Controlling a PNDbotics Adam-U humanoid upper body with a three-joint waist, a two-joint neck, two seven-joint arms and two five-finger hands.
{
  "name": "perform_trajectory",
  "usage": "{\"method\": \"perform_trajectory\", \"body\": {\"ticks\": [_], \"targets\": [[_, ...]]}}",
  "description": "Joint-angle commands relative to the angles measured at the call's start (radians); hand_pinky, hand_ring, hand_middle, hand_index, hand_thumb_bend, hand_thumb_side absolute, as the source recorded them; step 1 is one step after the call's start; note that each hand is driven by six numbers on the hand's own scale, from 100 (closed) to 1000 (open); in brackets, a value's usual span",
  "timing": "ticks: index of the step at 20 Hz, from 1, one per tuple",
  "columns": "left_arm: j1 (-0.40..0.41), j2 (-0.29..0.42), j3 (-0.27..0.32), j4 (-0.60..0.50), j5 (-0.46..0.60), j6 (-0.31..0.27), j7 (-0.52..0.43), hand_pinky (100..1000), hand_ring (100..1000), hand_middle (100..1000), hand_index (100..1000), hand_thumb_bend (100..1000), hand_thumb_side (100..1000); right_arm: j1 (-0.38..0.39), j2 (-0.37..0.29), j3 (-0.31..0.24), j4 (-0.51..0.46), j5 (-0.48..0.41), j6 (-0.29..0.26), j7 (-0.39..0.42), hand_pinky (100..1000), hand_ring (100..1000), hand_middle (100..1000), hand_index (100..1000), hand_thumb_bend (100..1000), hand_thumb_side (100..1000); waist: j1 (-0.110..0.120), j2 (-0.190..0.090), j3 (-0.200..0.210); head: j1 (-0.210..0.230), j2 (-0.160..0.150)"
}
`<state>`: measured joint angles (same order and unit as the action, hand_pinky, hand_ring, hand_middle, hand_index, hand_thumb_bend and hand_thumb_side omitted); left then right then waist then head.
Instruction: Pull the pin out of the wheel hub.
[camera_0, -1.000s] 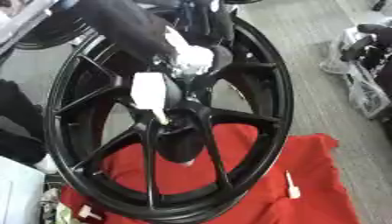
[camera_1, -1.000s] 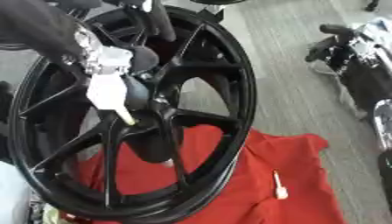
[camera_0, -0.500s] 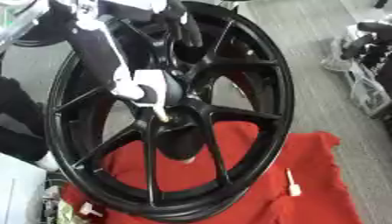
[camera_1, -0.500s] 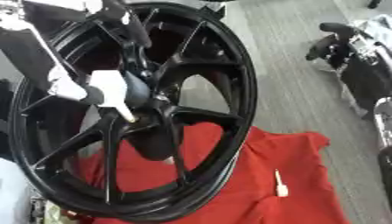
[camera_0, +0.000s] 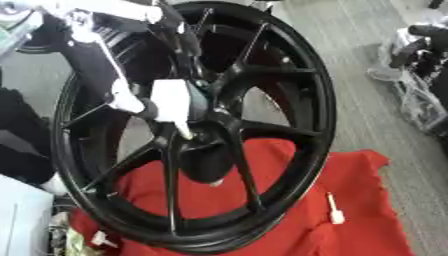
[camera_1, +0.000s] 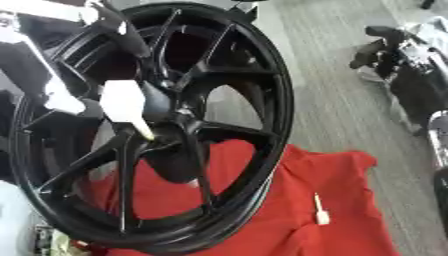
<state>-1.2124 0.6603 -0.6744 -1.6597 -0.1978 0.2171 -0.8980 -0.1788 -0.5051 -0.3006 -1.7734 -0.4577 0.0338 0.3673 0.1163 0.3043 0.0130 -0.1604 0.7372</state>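
In the left eye view, a large glossy black alloy wheel rim with slim paired spokes lies flat, face up, its lower edge resting on a crumpled red cloth spread over grey flooring. At the hub sits a white pin with a broad flat head and a thin cream tapered tip; the tip slants down and to the right, ending just over the dark hub centre. The robot's left hand comes in from the upper left on a black and white arm and touches the left side of the pin's head; it is too blurred to tell how far its fingers are curled or whether they grip the pin. A second small white pin with a narrow shaft lies loose on the cloth toward its right edge, well apart from the rim. In the right eye view the same pin shows as a white six-sided block with the pale tip pointing down-right across the hub, where the spokes meet. The left hand shows as a white shape just beside it.
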Motion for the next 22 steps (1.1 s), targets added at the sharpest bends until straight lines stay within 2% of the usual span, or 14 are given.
{"method": "perform_trajectory", "body": {"ticks": [1,3,7,11,22], "targets": [[-0.009,0.027,0.018,0.011,-0.011,0.007,-0.006,943,876,803,884,465,184,-0.007,-0.03,-0.004,-0.015,0.009,0.004,-0.003,929,622,566,808,100,634,-0.006,-0.026,-0.002,0.002,0.002],[-0.006,0.028,0.016,0.017,-0.013,0.01,-0.008,943,877,803,884,473,226,-0.007,-0.03,-0.004,-0.016,0.01,0.005,-0.005,929,622,566,808,100,635,-0.006,-0.025,-0.003,0.002,0.003],[-0.001,0.029,0.015,0.018,-0.01,0.023,-0.005,937,869,788,874,507,416,-0.007,-0.03,-0.003,-0.014,0.013,0.008,-0.005,929,622,567,808,100,637,-0.005,-0.025,-0.003,0.004,0.004],[0.004,0.028,0.011,0.017,-0.007,0.035,0.001,936,867,781,864,534,510,-0.009,-0.03,-0.003,-0.014,0.014,0.009,-0.005,930,622,567,808,100,637,-0.004,-0.025,-0.004,0.006,0.004],[0.006,0.02,0.0,0.029,-0.034,0.028,-0.005,936,867,778,856,568,470,-0.01,-0.028,-0.003,-0.013,0.014,0.012,-0.005,931,622,568,808,100,637,-0.004,-0.024,-0.007,0.007,0.005]]}}
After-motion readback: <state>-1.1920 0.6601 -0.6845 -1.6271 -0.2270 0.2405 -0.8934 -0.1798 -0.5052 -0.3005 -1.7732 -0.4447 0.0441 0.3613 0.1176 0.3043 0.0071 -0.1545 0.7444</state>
